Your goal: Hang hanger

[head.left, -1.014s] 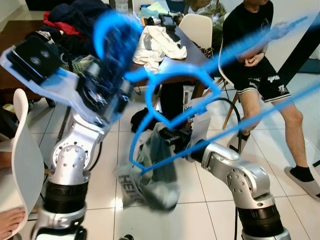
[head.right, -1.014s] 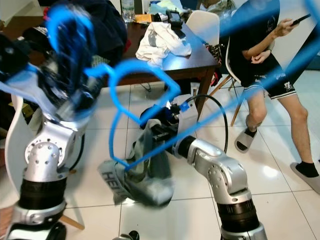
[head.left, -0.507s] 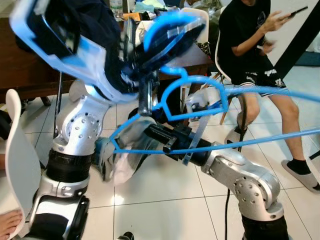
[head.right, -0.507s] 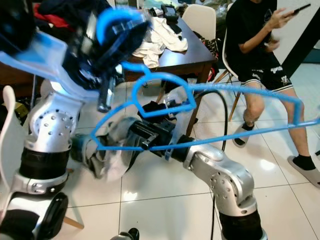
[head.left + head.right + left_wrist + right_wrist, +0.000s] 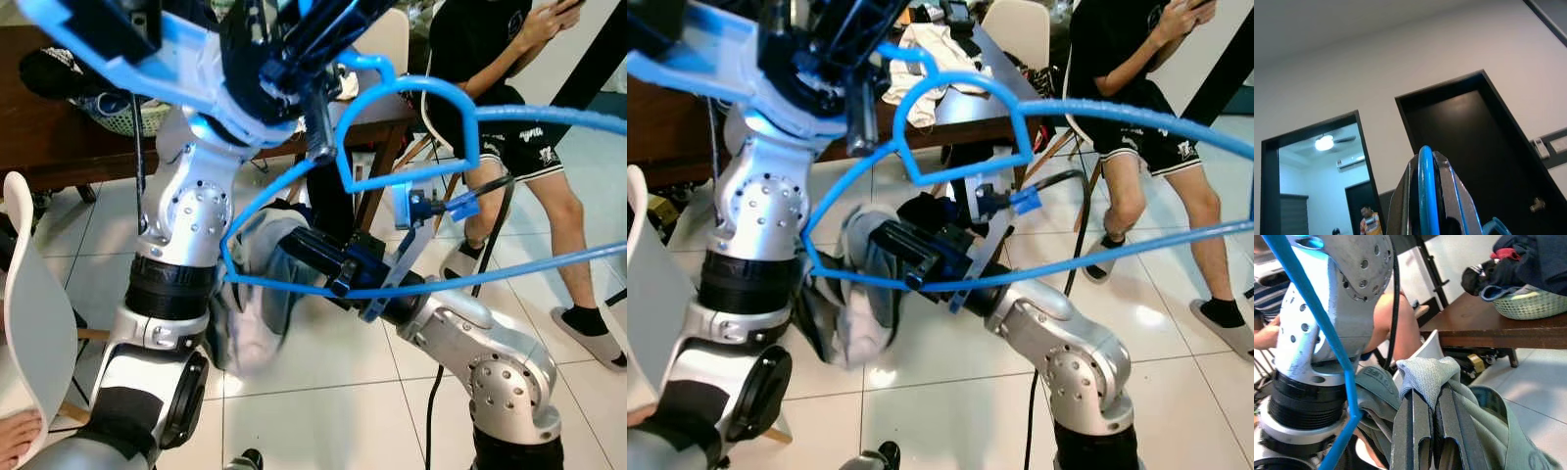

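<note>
Blue plastic clothes hanger (image 5: 392, 186) is up in the air in front of the robot, its hook clamped in the left pincer (image 5: 1426, 196), whose two fingers are closed flat against the blue rod. Held high by the hook like that, the frame reaches down to the right pincer, and can likely be carried to a rail later, though no rail can be made out. Below and across it, the right pincer (image 5: 1425, 411) is closed on a fold of a grey-green fabric garment (image 5: 1484, 426). The garment droops toward the white tiled floor (image 5: 313, 401), probably kept taut to thread it over the hanger's bar. On the dark wooden bench (image 5: 1498, 328) stands a pale green woven basket (image 5: 1533, 301) heaped with dark clothes. A person in black (image 5: 490, 59) sits on a chair beyond, well apart from the arms.
</note>
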Controlling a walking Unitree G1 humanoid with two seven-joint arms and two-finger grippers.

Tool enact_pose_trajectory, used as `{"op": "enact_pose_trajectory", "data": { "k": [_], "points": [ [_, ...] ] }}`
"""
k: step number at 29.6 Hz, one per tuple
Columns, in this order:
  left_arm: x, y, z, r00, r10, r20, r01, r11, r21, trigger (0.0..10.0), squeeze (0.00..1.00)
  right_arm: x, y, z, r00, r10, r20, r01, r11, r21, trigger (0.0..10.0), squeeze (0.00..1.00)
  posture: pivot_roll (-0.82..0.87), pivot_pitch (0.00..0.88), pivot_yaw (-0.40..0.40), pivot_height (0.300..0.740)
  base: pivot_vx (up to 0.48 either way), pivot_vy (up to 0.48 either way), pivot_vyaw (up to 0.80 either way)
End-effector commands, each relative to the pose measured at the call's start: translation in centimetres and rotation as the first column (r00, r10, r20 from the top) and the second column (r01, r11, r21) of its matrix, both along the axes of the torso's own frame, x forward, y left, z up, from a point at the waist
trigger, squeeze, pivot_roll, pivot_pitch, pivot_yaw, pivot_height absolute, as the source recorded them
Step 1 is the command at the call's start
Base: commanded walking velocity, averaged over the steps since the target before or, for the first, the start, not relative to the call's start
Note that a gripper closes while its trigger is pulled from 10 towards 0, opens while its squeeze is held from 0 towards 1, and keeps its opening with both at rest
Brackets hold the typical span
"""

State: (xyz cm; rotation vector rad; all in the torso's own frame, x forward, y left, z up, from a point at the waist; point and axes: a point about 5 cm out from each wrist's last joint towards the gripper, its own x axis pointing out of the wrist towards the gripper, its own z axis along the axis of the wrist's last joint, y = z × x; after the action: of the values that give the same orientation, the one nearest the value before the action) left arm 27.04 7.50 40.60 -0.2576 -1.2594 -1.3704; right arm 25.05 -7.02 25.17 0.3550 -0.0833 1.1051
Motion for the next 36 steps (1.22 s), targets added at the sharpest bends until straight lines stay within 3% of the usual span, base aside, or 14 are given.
{"op": "enact_pose_trajectory", "data": {
  "k": [1,2,5,7,12,18,22,26,32,36],
  "points": [
    [-0.1,1.2,0.9,0.999,0.035,-0.005,-0.036,0.994,-0.099,10.0,0.0,-0.4,0.8,-2.3,0.996,0.028,-0.082,-0.036,0.994,-0.099,10.0,0.0,-0.02,0.205,-0.059,0.74,0.0,0.0,0.0],
    [-0.1,1.2,0.9,0.999,0.035,-0.005,-0.036,0.994,-0.099,10.0,0.0,-0.4,0.8,-2.3,0.996,0.028,-0.082,-0.036,0.994,-0.099,10.0,0.0,-0.02,0.205,-0.059,0.74,0.0,0.0,0.0],
    [0.1,0.5,-1.7,0.995,-0.037,-0.091,0.035,0.999,-0.02,10.0,0.0,0.3,0.4,-4.2,0.996,-0.059,-0.073,0.033,0.949,-0.313,10.0,0.0,-0.01,0.199,-0.053,0.74,0.0,0.0,0.0],
    [-0.1,0.0,-2.7,0.978,-0.131,-0.165,0.129,0.991,-0.022,10.0,0.0,0.7,0.1,-5.1,0.994,-0.091,-0.06,0.06,0.912,-0.406,10.0,0.0,0.0,0.198,-0.051,0.74,0.0,0.0,0.0],
    [-1.3,-0.9,-4.8,0.932,-0.255,-0.257,0.253,0.967,-0.041,10.0,0.0,1.3,0.3,-5.7,0.992,-0.126,-0.032,0.095,0.869,-0.485,10.0,0.0,0.02,0.181,-0.046,0.74,0.0,0.0,0.0],
    [-1.8,-1.6,-6.4,0.908,-0.294,-0.3,0.291,0.955,-0.056,10.0,0.0,1.5,0.7,-5.7,0.991,-0.129,-0.028,0.1,0.87,-0.483,10.0,0.0,0.03,0.172,-0.043,0.74,0.0,0.0,0.0],
    [-2.1,-2.1,-7.2,0.902,-0.307,-0.303,0.31,0.95,-0.038,10.0,0.0,1.6,1.1,-5.3,0.991,-0.124,-0.048,0.092,0.902,-0.421,10.0,0.0,0.03,0.166,-0.038,0.74,0.0,0.0,0.0],
    [-2.8,-6.5,-8.0,0.909,-0.279,-0.311,0.314,0.947,0.068,10.0,0.0,1.3,1.5,-3.2,0.983,-0.052,-0.175,0.025,0.989,-0.149,10.0,0.0,0.02,0.162,-0.028,0.74,0.0,0.0,0.0],
    [-3.3,-6.3,-8.2,0.924,-0.246,-0.294,0.294,0.947,0.131,10.0,0.0,0.8,1.7,-2.9,0.963,0.027,-0.267,-0.032,0.999,-0.015,10.0,0.0,0.02,0.164,-0.026,0.74,0.0,0.0,0.0],
    [-3.3,-6.2,-8.2,0.926,-0.238,-0.294,0.287,0.948,0.137,10.0,0.0,0.7,1.8,-3.0,0.959,0.038,-0.282,-0.043,0.999,-0.01,10.0,0.0,0.02,0.164,-0.026,0.74,0.0,0.0,0.0]
  ]
}}
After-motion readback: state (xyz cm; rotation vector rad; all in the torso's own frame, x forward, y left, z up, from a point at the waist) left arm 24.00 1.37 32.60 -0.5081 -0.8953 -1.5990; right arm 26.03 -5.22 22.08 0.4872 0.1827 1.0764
